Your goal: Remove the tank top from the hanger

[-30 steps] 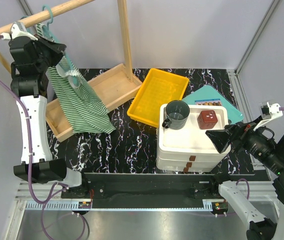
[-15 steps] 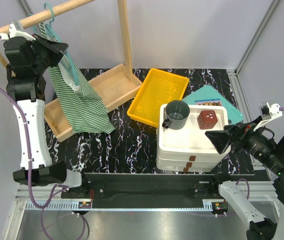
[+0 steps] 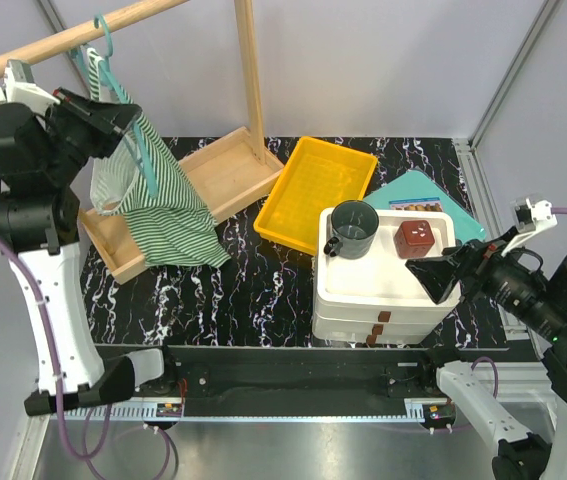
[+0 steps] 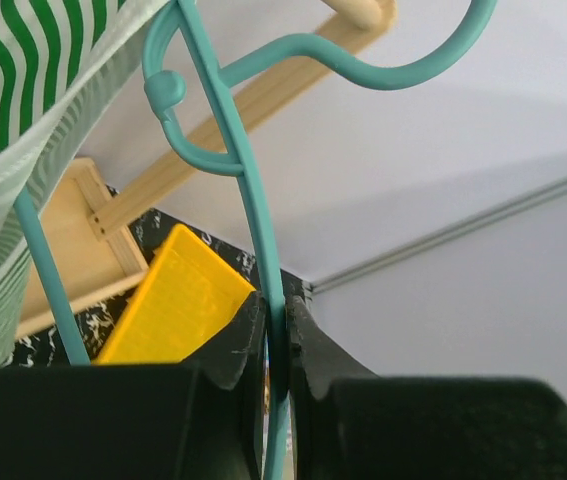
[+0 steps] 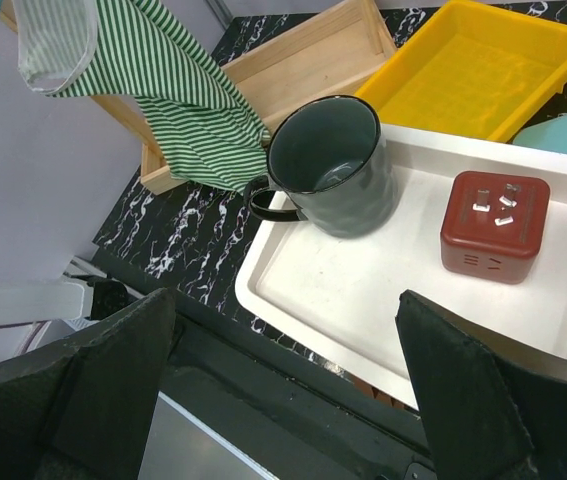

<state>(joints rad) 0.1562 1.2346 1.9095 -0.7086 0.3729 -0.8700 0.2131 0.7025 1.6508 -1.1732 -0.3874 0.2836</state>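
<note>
The teal hanger [image 3: 145, 152] hangs at the upper left with its hook curled at the wooden rack pole [image 3: 73, 35]. My left gripper [image 3: 125, 112] is shut on the hanger's thin arm [image 4: 246, 190], the bar pinched between both fingers just below the hook. The green and white striped tank top [image 3: 171, 208] drapes from the hanger down to the table, its upper part bulging open at the left. It shows at the left wrist view's top left corner [image 4: 13, 50] and in the right wrist view [image 5: 163, 70]. My right gripper [image 3: 433, 282] is open over the white tray's near edge [image 5: 285, 320], holding nothing.
A wooden rack base tray [image 3: 228, 170] lies under the pole, with an upright post [image 3: 251, 70] beside it. A yellow tray [image 3: 318, 190] sits mid-table. A white drawer unit [image 3: 383, 300] carries a dark mug [image 3: 353, 228] and a red box [image 3: 418, 238]. A teal board [image 3: 418, 190] lies behind.
My left arm has risen and shifted left with the hanger still gripped, tilting it and pulling the tank top's upper part up and open. The right arm has barely moved.
</note>
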